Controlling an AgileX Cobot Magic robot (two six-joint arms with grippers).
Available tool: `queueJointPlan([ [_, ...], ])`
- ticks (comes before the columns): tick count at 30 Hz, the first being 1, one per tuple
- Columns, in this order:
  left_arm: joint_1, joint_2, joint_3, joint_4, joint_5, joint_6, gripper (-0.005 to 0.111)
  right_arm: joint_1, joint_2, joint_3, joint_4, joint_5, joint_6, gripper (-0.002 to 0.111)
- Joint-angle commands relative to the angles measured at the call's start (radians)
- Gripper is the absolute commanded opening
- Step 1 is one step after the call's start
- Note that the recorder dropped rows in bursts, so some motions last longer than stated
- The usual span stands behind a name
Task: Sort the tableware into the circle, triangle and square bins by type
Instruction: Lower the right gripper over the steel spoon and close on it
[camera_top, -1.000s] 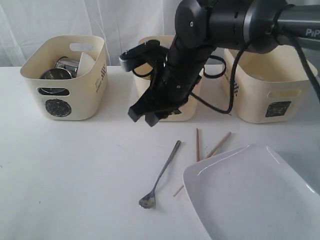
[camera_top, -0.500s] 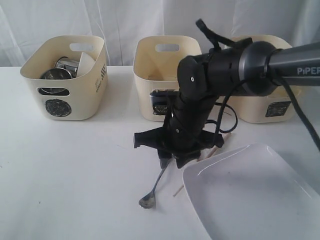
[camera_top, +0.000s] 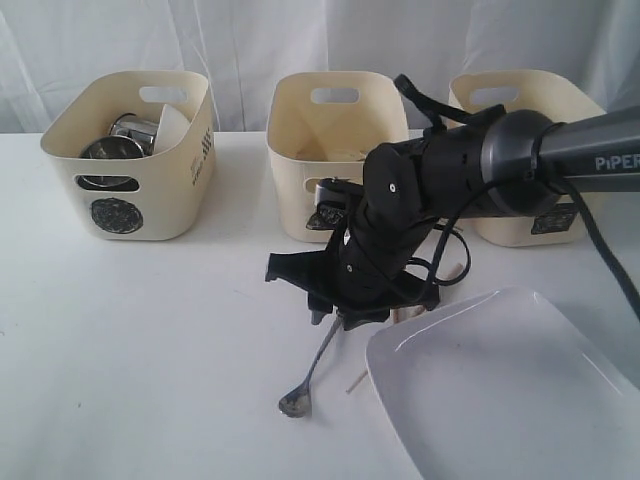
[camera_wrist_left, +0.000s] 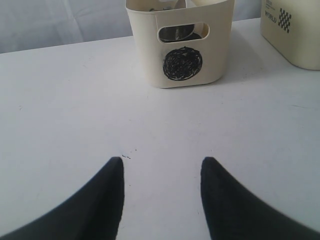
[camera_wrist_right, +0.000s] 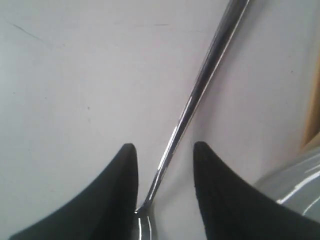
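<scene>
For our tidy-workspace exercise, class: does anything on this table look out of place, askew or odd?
One thin wooden chopstick appears to be pinned under a corner of the large white rectangular plate. Its tip pokes out beside the steel spoon, so lifting the plate could drag it. Nothing looks spilled or broken.

Glossy steel spoon (camera_wrist_right: 200, 85), matt table (camera_top: 150, 330)

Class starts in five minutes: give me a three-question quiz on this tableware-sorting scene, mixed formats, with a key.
1. True or false: the right gripper has its fingers either side of the spoon handle.
2. The bin holding the steel mug is marked: A circle, B triangle, C square.
3. Fill in: the white plate lies on the ____.
Key: 1 true; 2 A; 3 table.
</scene>
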Motion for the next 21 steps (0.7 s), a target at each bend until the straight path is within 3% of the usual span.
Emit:
queueJointPlan([
  [1,0.002,-0.005,0.003,-0.008,-0.005,-0.006,0.052,0.001,-0.008,0.006,0.012,-0.014,0.021,0.036],
  [15,0.002,-0.005,0.003,-0.008,-0.005,-0.006,0.052,0.001,0.021,0.008,0.016,-0.008,0.095,0.036],
  [21,0.002,-0.005,0.003,-0.008,-0.005,-0.006,0.052,0.001,0.008,0.002,0.012,-0.005,-0.225,0.036],
])
